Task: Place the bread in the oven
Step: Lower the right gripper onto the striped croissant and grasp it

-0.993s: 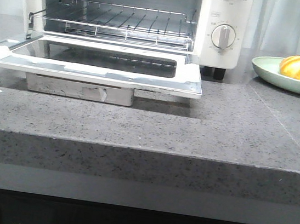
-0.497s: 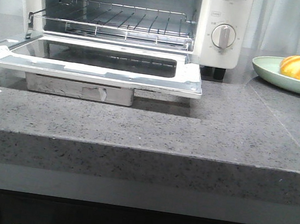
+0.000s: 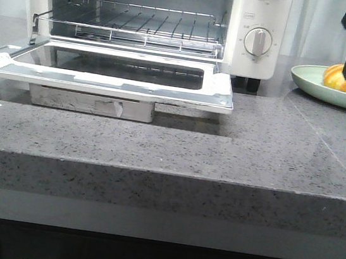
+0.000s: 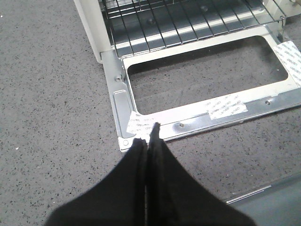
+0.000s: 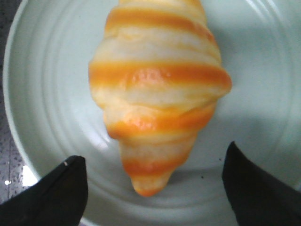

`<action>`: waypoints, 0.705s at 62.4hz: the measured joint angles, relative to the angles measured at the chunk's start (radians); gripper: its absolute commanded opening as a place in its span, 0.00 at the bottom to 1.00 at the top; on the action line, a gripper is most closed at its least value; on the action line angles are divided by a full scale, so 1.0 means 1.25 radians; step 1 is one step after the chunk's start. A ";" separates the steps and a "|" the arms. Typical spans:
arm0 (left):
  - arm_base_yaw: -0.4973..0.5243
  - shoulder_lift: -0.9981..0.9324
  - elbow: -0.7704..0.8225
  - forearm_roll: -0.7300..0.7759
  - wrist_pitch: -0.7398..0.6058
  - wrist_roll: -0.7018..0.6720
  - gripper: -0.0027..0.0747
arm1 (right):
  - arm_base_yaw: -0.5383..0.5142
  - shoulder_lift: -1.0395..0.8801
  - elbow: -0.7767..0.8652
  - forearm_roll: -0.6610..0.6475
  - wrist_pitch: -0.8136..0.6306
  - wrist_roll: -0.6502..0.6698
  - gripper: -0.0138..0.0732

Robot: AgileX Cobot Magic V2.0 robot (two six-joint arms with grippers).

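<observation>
The right gripper (image 5: 153,188) is spread wide, its two dark fingertips (image 5: 61,188) at seven and five o'clock of the bread (image 5: 157,92), flanking the roll's narrow end without touching it. The bread lies on the pale green plate (image 5: 42,94) (striped orange and cream, glossy). In the front view that plate (image 3: 310,82) sits at three o'clock of the oven (image 3: 141,29), whose door lies open and flat. The left gripper (image 4: 148,141) is pressed closed on nothing, above the door's corner.
</observation>
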 measured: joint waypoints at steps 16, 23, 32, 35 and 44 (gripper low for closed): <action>0.000 0.000 0.000 0.000 -0.001 0.000 0.01 | 0.000 0.054 -0.012 0.010 -0.024 0.000 0.61; 0.000 0.000 0.000 0.000 -0.001 0.000 0.01 | 0.000 0.055 -0.012 0.010 -0.027 0.000 0.38; 0.000 0.000 0.000 0.000 -0.003 0.000 0.01 | 0.000 0.055 -0.012 0.010 -0.029 0.001 0.26; 0.000 0.000 0.000 0.002 -0.003 0.000 0.01 | 0.000 0.055 -0.012 0.010 -0.029 0.001 0.25; 0.000 0.000 0.000 0.014 -0.004 0.000 0.01 | 0.000 0.026 -0.012 0.011 -0.029 0.002 0.25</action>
